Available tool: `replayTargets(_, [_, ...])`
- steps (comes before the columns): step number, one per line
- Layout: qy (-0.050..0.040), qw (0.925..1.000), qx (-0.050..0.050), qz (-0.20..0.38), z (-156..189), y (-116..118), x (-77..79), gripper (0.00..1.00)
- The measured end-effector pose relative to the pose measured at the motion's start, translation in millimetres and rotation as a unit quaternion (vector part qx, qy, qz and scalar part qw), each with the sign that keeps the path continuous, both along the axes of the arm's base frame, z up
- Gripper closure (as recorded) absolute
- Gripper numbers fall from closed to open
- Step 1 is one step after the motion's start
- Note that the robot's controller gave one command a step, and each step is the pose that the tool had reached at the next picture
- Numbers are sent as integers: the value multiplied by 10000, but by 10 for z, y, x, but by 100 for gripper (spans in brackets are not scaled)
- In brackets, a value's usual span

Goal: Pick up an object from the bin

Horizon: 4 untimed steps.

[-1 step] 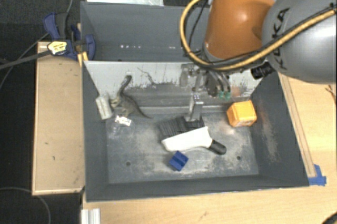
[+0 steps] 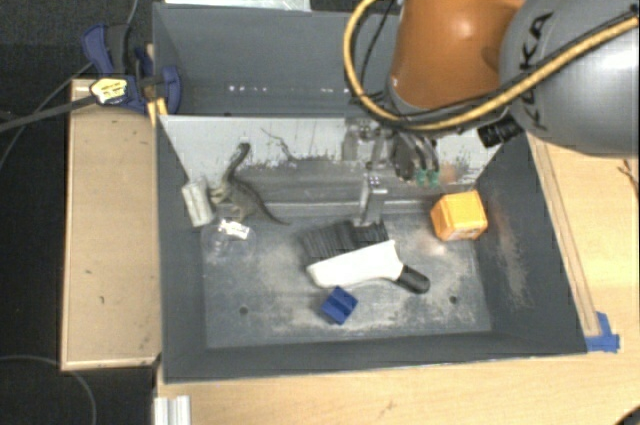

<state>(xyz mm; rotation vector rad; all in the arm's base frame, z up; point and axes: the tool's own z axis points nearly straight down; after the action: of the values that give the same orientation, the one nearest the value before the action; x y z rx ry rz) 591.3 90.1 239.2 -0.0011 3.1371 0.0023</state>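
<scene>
White-handled brush [image 2: 356,265] lies mid-floor of the bin [image 2: 258,298], its black bristles just under the gripper [image 2: 368,216]. Claw state: cannot be told. Advised: close across the handle's narrow width, avoiding the orange block [image 2: 459,216] rightward and the blue block [image 2: 338,305] frontward.

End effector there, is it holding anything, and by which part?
Cannot be told: the end effector is down at the bristles of the white-handled brush; no hold shows.

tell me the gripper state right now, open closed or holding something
Gripper: cannot be told, open or closed; it is down at the black bristles of the white-handled brush in the middle of the bin.
</scene>
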Motion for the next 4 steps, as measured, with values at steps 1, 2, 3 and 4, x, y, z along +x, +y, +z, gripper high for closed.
replayTargets(1, [7,9978,-3,656,-1090,-172,-126,0])
replayTargets(2, [-4,9998,4,194,-1002,-180,-154,0])
replayTargets(3, [-6,9874,-5,1582,-1551,-626,-303,0])
replayTargets(4, [-8,9846,-6,1748,-1657,-585,-334,100])
